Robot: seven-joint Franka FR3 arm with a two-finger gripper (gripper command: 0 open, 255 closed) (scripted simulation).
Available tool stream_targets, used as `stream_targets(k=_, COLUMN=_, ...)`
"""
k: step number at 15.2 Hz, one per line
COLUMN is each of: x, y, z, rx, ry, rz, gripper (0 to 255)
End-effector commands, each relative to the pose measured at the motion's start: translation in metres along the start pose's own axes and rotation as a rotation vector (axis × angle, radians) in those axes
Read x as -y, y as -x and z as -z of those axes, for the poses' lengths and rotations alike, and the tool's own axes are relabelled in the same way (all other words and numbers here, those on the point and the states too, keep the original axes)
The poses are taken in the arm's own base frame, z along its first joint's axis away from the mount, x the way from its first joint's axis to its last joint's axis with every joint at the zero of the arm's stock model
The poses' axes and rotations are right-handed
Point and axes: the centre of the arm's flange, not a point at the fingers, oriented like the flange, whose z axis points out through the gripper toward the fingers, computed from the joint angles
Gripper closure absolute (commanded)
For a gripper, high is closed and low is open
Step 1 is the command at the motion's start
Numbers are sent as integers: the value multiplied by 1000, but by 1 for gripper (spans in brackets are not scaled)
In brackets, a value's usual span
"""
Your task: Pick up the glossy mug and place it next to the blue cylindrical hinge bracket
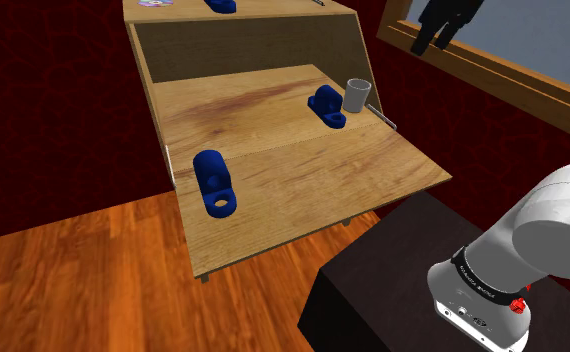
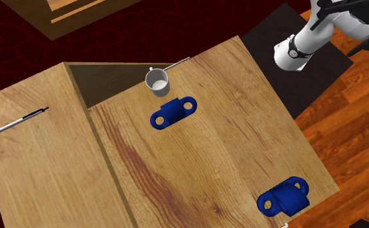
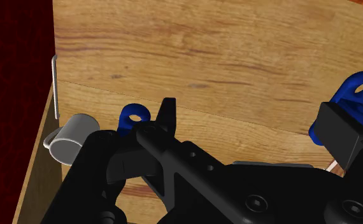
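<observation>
- The step in hand is the approach. The black two-finger gripper (image 3: 253, 127) hangs above the pale wooden desk surface (image 1: 273, 150), its fingers set wide apart with nothing between them.
- The glossy pale grey mug (image 1: 358, 95) stands upright near the back of the desk, towards the shoulder view's right. It is not held and sits off to one side of the gripper.
- A dark blue hinge bracket with a cylindrical barrel (image 1: 326, 105) lies just beside the mug. A second blue bracket (image 1: 214, 183) of like shape lies well apart, nearer the front edge.
- I cannot tell which bracket the task means. Since the mug already neighbours the first, the second is probably the goal.
- A thin metal rod (image 1: 384, 118) lies close by the mug.
- The next move, as I judge it, is to swing over the mug and line the fingers across its wall, clear of the handle. The gripper should then come down without nudging the neighbouring bracket or the rod, and close.
</observation>
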Motion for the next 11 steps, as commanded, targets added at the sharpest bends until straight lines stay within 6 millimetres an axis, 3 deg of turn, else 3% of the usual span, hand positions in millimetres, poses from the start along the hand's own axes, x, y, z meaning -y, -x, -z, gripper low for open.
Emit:
stream_targets(k=1, x=0, y=0, z=0, rx=0, ry=0, rz=0, gripper=0)
stream_targets(k=11, x=-69, y=-79, z=-79, rx=19, ry=34, rz=-7, gripper=0)
